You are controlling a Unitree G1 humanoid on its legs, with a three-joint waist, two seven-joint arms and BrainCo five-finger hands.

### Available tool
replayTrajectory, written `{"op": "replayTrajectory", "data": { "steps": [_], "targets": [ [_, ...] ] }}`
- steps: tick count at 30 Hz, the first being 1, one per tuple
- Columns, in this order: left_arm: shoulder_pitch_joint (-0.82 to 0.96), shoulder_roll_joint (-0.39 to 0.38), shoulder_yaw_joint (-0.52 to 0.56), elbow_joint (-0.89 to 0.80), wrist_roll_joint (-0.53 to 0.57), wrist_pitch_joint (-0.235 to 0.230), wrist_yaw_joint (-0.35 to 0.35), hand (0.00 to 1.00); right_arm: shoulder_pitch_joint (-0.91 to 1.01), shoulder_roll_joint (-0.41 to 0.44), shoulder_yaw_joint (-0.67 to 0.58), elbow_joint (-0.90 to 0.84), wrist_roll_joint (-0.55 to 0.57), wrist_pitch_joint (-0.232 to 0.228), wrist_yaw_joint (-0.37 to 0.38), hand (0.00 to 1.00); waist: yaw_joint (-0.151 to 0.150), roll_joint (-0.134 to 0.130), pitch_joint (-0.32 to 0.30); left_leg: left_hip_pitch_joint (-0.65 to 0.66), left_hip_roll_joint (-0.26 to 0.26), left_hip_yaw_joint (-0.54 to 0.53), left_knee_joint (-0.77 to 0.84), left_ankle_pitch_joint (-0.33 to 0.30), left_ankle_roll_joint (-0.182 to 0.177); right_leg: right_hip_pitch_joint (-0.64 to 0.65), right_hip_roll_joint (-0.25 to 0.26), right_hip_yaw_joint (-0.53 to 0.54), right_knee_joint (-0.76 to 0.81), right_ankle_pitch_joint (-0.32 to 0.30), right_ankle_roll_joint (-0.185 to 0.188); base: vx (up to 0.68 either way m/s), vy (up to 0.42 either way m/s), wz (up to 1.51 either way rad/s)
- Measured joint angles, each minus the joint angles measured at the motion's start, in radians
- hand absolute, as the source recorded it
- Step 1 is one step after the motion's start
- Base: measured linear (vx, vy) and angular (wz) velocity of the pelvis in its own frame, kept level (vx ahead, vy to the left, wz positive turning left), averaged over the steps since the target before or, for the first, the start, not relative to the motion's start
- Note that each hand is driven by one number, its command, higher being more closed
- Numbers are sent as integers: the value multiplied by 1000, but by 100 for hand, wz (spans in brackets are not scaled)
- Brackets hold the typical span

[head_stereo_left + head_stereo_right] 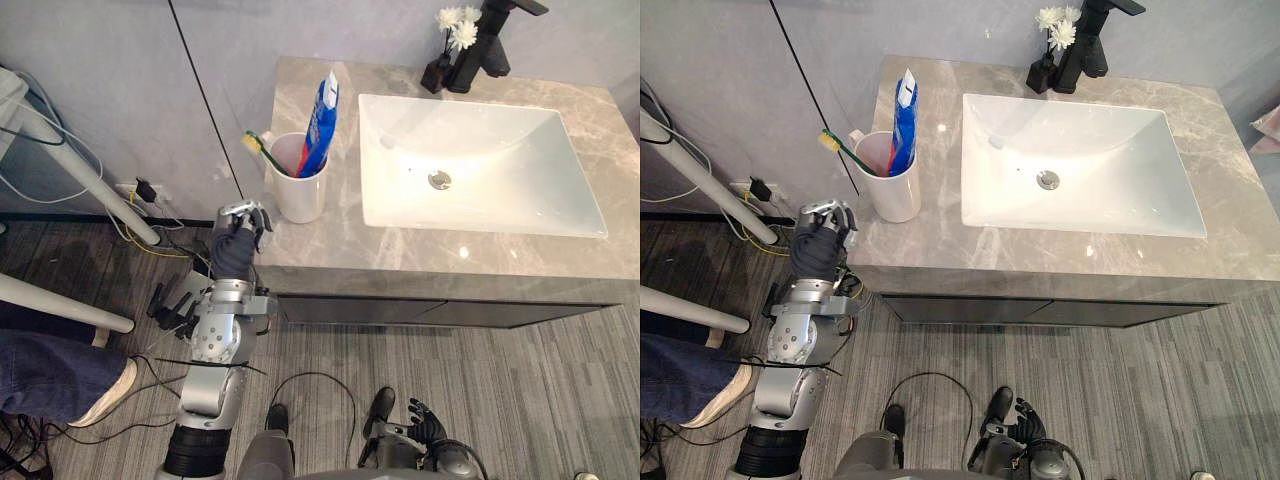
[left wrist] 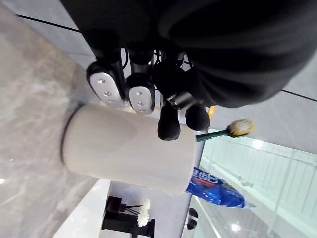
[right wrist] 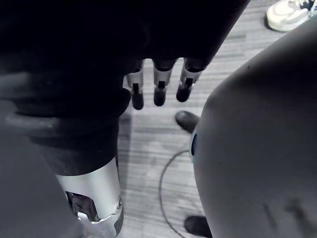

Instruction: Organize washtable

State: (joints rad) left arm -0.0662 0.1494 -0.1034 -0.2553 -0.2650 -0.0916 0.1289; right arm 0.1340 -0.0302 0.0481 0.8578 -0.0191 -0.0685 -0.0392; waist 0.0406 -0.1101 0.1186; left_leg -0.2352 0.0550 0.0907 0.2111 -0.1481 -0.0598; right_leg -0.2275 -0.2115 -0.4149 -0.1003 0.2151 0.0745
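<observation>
Washroom: stone washtable [image 1: 330,252], sink [image 1: 500,140], faucet [image 1: 488,42]

The bottom ends of the toothbrush [image 1: 262,148] and the blue toothpaste tube [image 1: 321,120] are hidden inside the white cup [image 1: 298,185]. The top of the black tap [image 1: 488,48] is cut off by the picture's top edge, and the right end of the counter [image 1: 330,248] runs off the side. A person's leg [image 1: 40,372] in blue jeans is cut off at the left edge.

White cylindrical cup [image 1: 890,185] upright on grey marble countertop [image 1: 1060,252], left of white rectangular basin [image 1: 1120,190]. It holds a blue toothpaste tube [image 1: 904,125] and a green-handled toothbrush [image 1: 843,148]. Left hand [image 1: 820,240] at counter's left edge, near cup, not touching.
</observation>
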Motion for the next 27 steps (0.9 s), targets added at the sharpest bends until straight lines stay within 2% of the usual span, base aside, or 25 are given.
{"op": "replayTrajectory", "data": {
  "steps": [8, 18, 27],
  "targets": [
    [-35, 16, -25, 52, 1, 9, -20, 100, 0, -1, -3, -6, 0, 1, -2, 0, -1, 1, -1, -2, 0, 7, 0, 0, -1, -6, 0, 7, 0, 1, 1, 7, 8, -2],
    [-93, 36, -21, 166, 40, 6, -21, 100, 7, -11, -3, -20, 0, 11, 1, 0, -5, 20, -22, 8, 1, 20, -1, 0, 0, -5, 1, 15, -1, 5, -12, -2, 5, -3],
    [-116, 52, -21, 190, 41, 5, -22, 100, 11, -11, -3, -28, 0, 14, 0, 0, -26, 17, -25, 11, 0, 21, -6, 0, 0, -7, 2, 17, -4, 7, -9, 8, 3, 0]
  ]
}}
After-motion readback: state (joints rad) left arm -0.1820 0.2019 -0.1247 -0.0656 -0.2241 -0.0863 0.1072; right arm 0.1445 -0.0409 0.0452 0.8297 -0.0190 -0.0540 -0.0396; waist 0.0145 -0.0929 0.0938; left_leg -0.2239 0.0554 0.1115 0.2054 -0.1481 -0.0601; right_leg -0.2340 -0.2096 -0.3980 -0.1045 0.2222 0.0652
